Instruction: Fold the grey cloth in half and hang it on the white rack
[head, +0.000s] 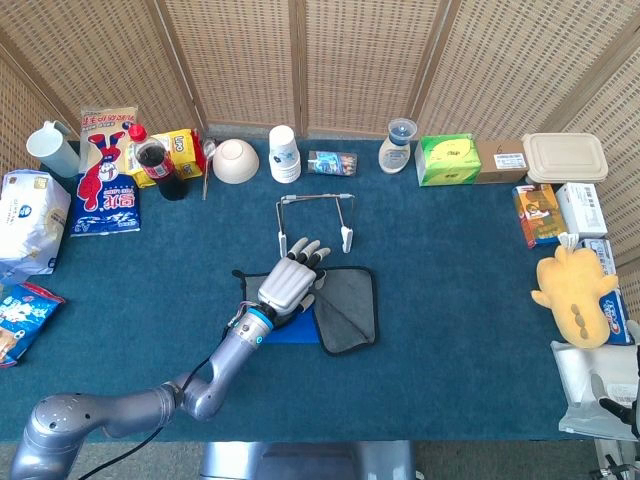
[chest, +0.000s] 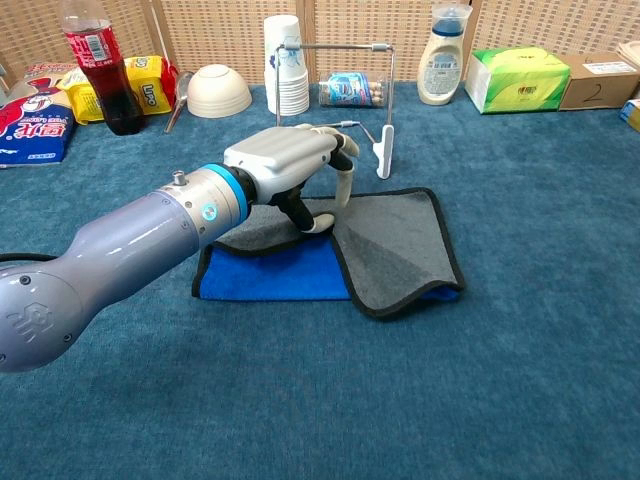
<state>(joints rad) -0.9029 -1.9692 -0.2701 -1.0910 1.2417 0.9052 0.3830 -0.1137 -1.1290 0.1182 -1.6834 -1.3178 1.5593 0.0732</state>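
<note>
One hand is at work: the left hand (chest: 295, 165) reaches in over the middle of the table (head: 450, 300), its fingers (chest: 343, 160) curled down at the grey cloth (chest: 395, 245), thumb resting on top and apart from the index finger, not pinching the fabric. The cloth lies on the blue tabletop just in front of the white rack (chest: 340, 95). Its left part is lifted and drawn toward the middle, baring the bright blue underside (chest: 275, 275) flat on the table, while the right part lies grey side up with its black edging showing. The rack stands upright just behind the hand, close to the fingertips but apart from the cloth as far as I can tell.

At the lower right edge of the head view only a sliver of the right hand (head: 612, 408) shows, and I cannot tell how its fingers lie.

Along the back of the table stand a cola bottle (chest: 100, 65), a white bowl (chest: 220, 92) turned upside down, a stack of paper cups (chest: 283, 62) and a green tissue pack (chest: 518, 78).
</note>
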